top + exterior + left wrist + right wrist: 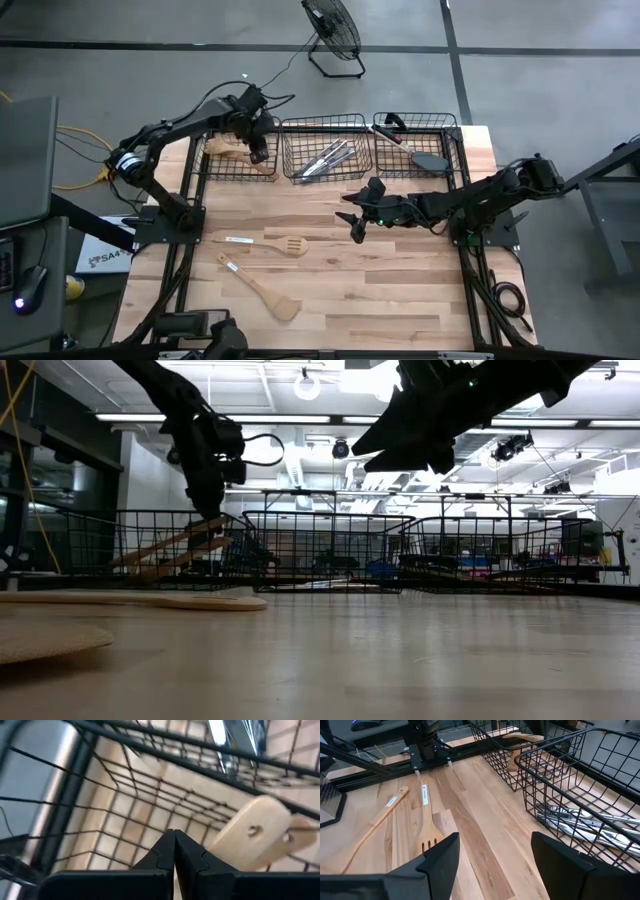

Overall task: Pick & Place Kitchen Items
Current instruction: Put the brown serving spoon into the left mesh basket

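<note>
Two wooden spatulas on table, white labels unreadable

Three black wire baskets, two wooden spatulas on the table

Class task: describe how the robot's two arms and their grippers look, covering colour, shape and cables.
Both arms are dark, jointed and slim, with black cables looping along them. The left gripper has two black fingers with tapered tips. The right gripper has two broad matte black fingers.
</note>
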